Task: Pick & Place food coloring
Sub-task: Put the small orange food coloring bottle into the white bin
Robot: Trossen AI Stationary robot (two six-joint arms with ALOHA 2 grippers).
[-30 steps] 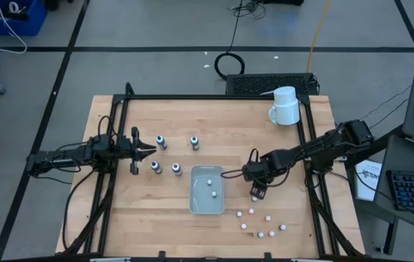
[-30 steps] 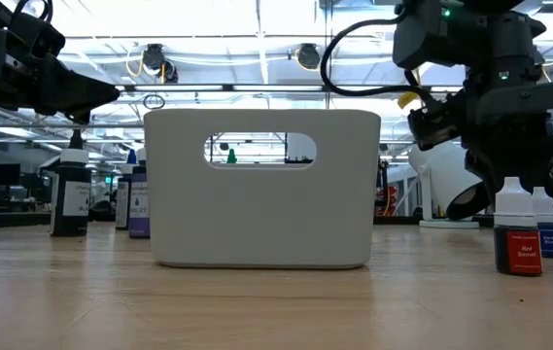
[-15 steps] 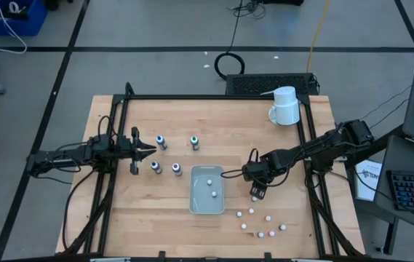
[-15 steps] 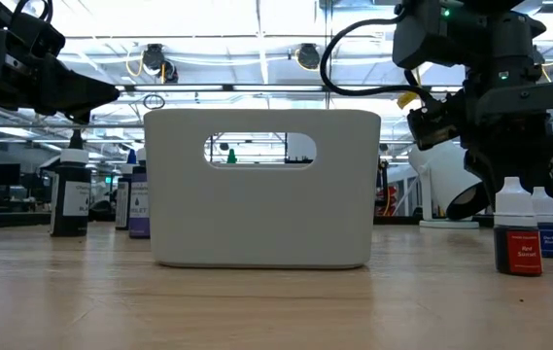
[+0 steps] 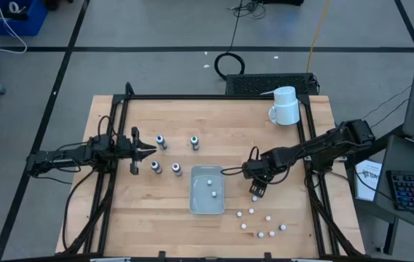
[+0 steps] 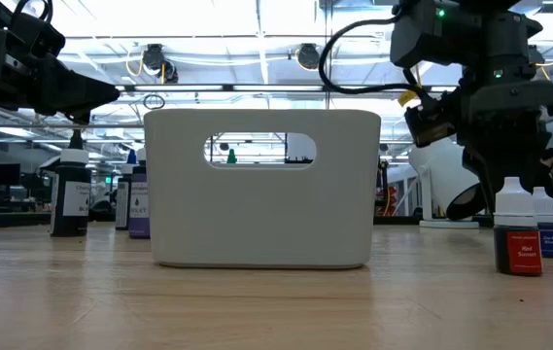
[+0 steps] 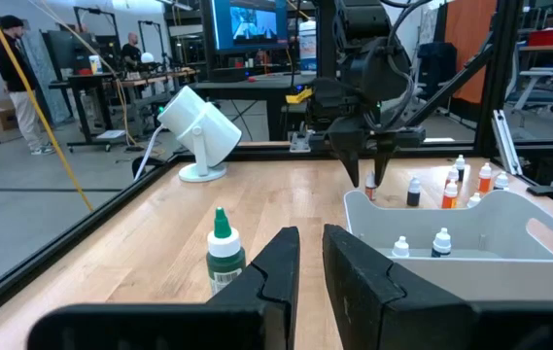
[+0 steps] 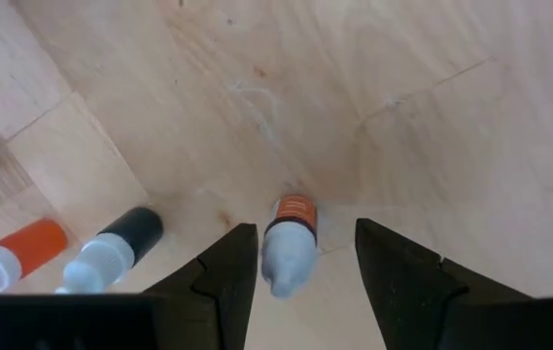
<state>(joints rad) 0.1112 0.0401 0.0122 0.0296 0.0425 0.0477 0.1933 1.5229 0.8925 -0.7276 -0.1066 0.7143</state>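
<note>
- The right gripper [image 8: 295, 267], fingers partly open, hangs directly above a small orange-labelled white food coloring bottle [image 8: 288, 245] standing on the wooden desk [image 8: 257, 87], not touching.
- The left gripper [image 5: 151, 151] is slightly open, empty.

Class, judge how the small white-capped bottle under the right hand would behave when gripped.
The small white-capped bottle with an orange label, standing between the open right hand, looks tall and narrow, so probably tippy. Being small plastic, it is likely light; its rounded body might slip.

On our wooden worktop [image 5: 141, 211] stand four dark-capped bottles [image 5: 156, 167], a white bin [image 5: 207, 207] near the middle, a white lamp [image 5: 285, 106] at a far corner, and small white-capped bottles [image 5: 252, 212] beside the bin.
</note>
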